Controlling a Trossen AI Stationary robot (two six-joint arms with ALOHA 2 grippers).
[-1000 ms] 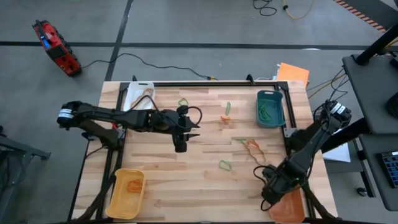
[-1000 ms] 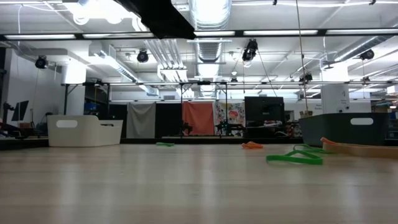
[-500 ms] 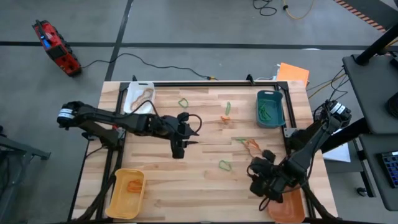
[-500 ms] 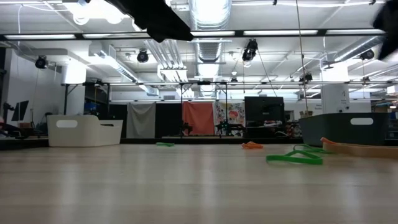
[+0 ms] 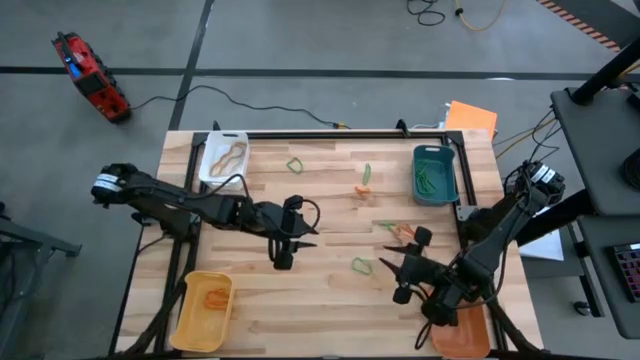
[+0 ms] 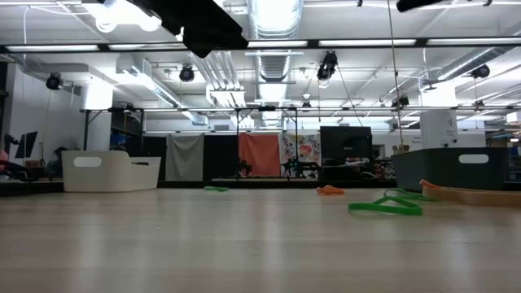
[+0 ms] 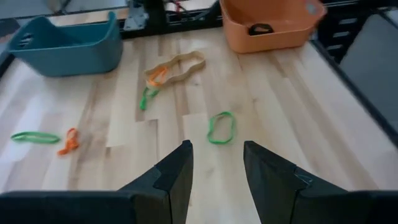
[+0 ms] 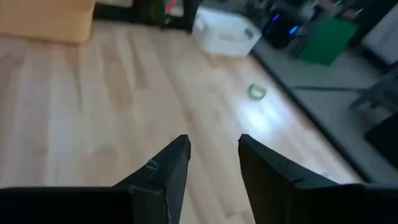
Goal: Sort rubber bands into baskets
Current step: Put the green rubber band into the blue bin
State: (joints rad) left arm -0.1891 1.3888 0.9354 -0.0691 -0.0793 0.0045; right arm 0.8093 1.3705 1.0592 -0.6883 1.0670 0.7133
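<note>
My left gripper hangs open over the middle of the table; the wrist view shows a green rubber band lying flat beyond its fingers. My right gripper is open and holds nothing, beside the orange basket, pointing toward the table's left. More rubber bands lie flat on the wood: a green one, a tan, orange and green cluster, an orange one and green ones. The white basket holds tan bands, the teal basket green ones, the yellow basket an orange one.
The baskets stand at the table's four corners; the orange basket holds a black band. A black frame rail runs along the far edge. Bare wood lies between the two grippers and along the near edge.
My left gripper has moved toward the table's near edge and sunk a little. My right gripper has swung away from above the orange basket toward the table's middle, rolling and tipping up from pointing down until it points toward the table's left.
</note>
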